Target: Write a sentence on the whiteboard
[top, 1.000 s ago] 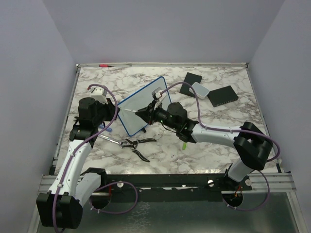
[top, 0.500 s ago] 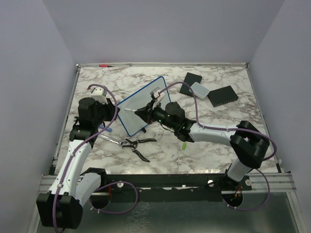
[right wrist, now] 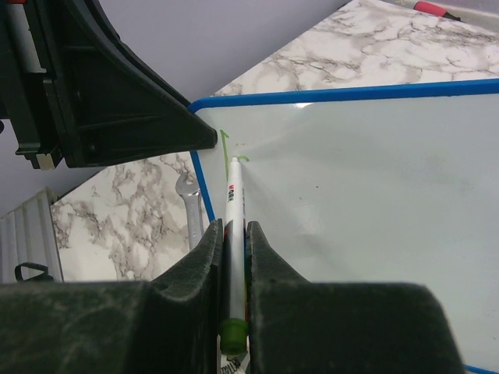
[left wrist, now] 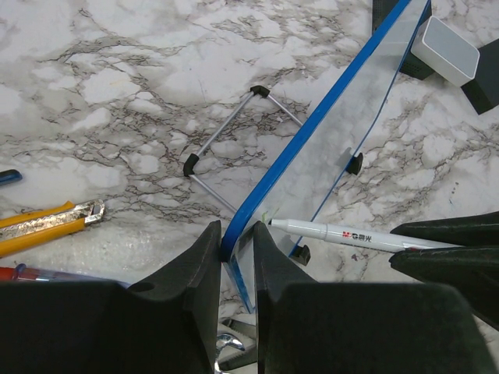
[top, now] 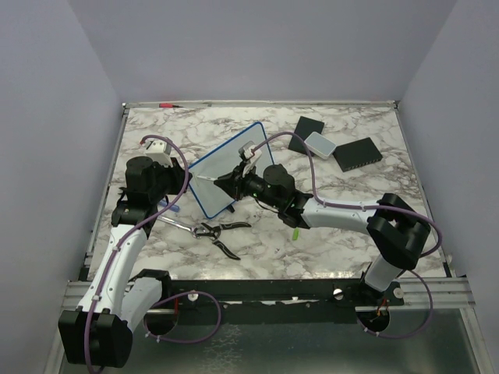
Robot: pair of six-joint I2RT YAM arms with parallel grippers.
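The top camera is looking down from high behind the near edge, taking in the whole tabletop (top: pixel 335 249) from afar. The left wrist camera is peering past the left hand (left wrist: pixel 234 234) along the edge of the whiteboard (left wrist: pixel 335 144) from very close. The right wrist camera is facing its white front, and all three are sharing the whiteboard and the marker (left wrist: pixel 351 235).

The small rectangular whiteboard (right wrist: pixel 374 195) is being shown with a plain white face and a blue frame. A thin green pen stroke (right wrist: pixel 225 142) is being seen at its corner, beside a slim white plastic marker (right wrist: pixel 234 195) lettered in red and tipped green at its rear. Around the whiteboard, the flat marble tabletop (top: pixel 351 234) is being patterned in white with grey veining. Beyond the whiteboard, a flat black rectangular pad (top: pixel 357 153) and a second black pad (top: pixel 306 134) are being seen, with a small white box (top: pixel 319 142) between them. Near the whiteboard's blue edge, a yellow-orange utility knife (left wrist: pixel 47 222) is being seen.
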